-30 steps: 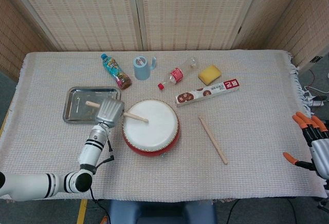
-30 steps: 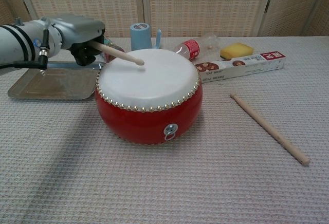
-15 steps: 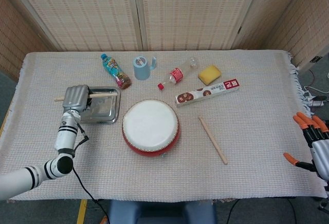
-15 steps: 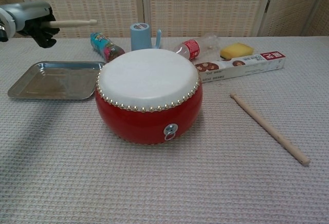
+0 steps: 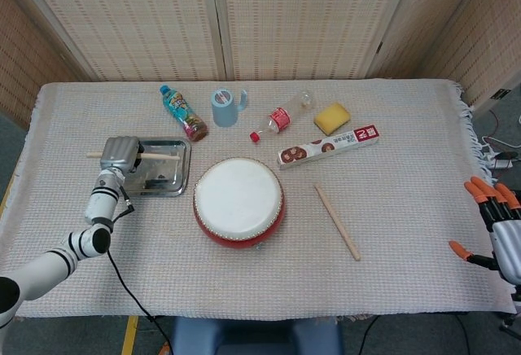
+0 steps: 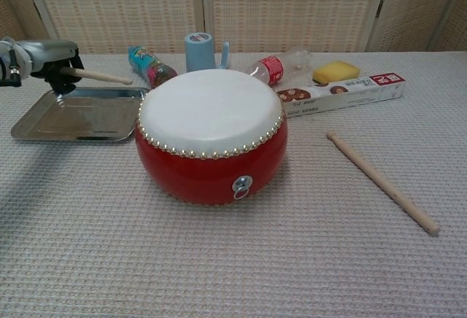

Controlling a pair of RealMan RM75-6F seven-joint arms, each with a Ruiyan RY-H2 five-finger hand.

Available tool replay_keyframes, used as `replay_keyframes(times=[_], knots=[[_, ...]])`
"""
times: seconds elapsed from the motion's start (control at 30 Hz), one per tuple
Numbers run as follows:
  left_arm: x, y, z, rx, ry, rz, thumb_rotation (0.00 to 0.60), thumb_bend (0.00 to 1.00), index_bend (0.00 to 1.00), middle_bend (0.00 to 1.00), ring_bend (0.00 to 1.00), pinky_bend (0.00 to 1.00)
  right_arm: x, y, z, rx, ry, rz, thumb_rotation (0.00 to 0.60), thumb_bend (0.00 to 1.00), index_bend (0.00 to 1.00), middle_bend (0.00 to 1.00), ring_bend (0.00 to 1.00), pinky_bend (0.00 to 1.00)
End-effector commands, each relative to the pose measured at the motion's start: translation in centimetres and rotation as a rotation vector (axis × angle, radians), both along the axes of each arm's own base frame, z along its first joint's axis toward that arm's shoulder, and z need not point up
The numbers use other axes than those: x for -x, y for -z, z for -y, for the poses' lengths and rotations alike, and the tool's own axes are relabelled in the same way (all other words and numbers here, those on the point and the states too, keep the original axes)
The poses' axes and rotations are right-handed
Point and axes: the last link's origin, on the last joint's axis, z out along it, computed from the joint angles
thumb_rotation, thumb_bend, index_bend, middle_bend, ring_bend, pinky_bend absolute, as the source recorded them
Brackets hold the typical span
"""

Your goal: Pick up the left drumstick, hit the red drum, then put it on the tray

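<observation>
My left hand grips the left drumstick over the left part of the metal tray. The stick points right, above the tray floor, its back end poking out left of the hand. The red drum with its white skin stands right of the tray, apart from the stick. My right hand hangs past the table's right edge, fingers spread, holding nothing.
A second drumstick lies right of the drum. Along the back are a colourful bottle, a blue cup, a clear bottle, a yellow sponge and a long snack box.
The left hand carried the drumstick from the drum skin leftward to the tray, then lowered it closer to the tray. The right hand has not moved.
</observation>
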Motion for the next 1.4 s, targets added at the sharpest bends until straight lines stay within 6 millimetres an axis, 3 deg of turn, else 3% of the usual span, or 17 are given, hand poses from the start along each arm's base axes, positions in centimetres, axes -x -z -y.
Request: replay_keyframes(times=[0.03, 0.17, 0.3, 0.47, 0.53, 0.6, 0.8, 1.2, 1.4], knots=[[-0.3, 1.8, -0.6, 0.029, -0.009, 0.008, 0.600, 0.74, 0.78, 0.76, 0.71, 0.83, -0.1, 0.1, 0.2, 0.002, 0.004, -0.001, 0.600, 0.16, 0.00, 0.01, 0.00, 0.00], [-0.1, 2.6, -0.9, 0.036, -0.023, 0.002, 0.600, 0.71, 0.68, 0.65, 0.61, 0.76, -0.1, 0.1, 0.3, 0.002, 0.009, -0.005, 0.600, 0.16, 0.00, 0.01, 0.00, 0.00], [-0.2, 2.9, -1.2, 0.027, -0.027, 0.006, 0.600, 0.65, 0.51, 0.46, 0.42, 0.59, -0.2, 0.0, 0.3, 0.005, 0.012, -0.007, 0.600, 0.16, 0.00, 0.01, 0.00, 0.00], [-0.3, 2.8, -1.3, 0.027, -0.022, 0.013, 0.600, 0.56, 0.25, 0.24, 0.22, 0.34, -0.1, -0.1, 0.3, 0.010, 0.012, -0.005, 0.600, 0.16, 0.00, 0.01, 0.00, 0.00], [-0.2, 2.7, -1.3, 0.028, -0.024, 0.015, 0.600, 0.51, 0.08, 0.13, 0.12, 0.20, -0.1, -0.1, 0.3, 0.013, 0.010, -0.002, 0.600, 0.16, 0.00, 0.01, 0.00, 0.00], [-0.3, 2.5, -1.3, 0.018, -0.025, 0.033, 0.600, 0.48, 0.01, 0.06, 0.06, 0.15, 0.0, -0.1, 0.2, 0.015, 0.010, -0.001, 0.600, 0.16, 0.00, 0.01, 0.00, 0.00], [-0.6, 1.9, -1.1, 0.013, -0.019, 0.076, 0.600, 0.44, 0.00, 0.00, 0.00, 0.11, 0.0, -0.1, 0.2, 0.017, 0.005, 0.003, 0.600, 0.16, 0.00, 0.01, 0.00, 0.00], [-0.1, 2.4, -1.0, 0.024, -0.060, 0.066, 0.600, 0.25, 0.00, 0.00, 0.00, 0.04, 0.0, -0.2, 0.1, 0.019, 0.006, 0.000, 0.600, 0.16, 0.00, 0.01, 0.00, 0.00], [-0.1, 2.4, -1.0, 0.015, -0.066, 0.070, 0.600, 0.25, 0.00, 0.00, 0.00, 0.02, 0.0, -0.2, 0.2, 0.017, 0.005, 0.000, 0.600, 0.16, 0.00, 0.01, 0.00, 0.00]])
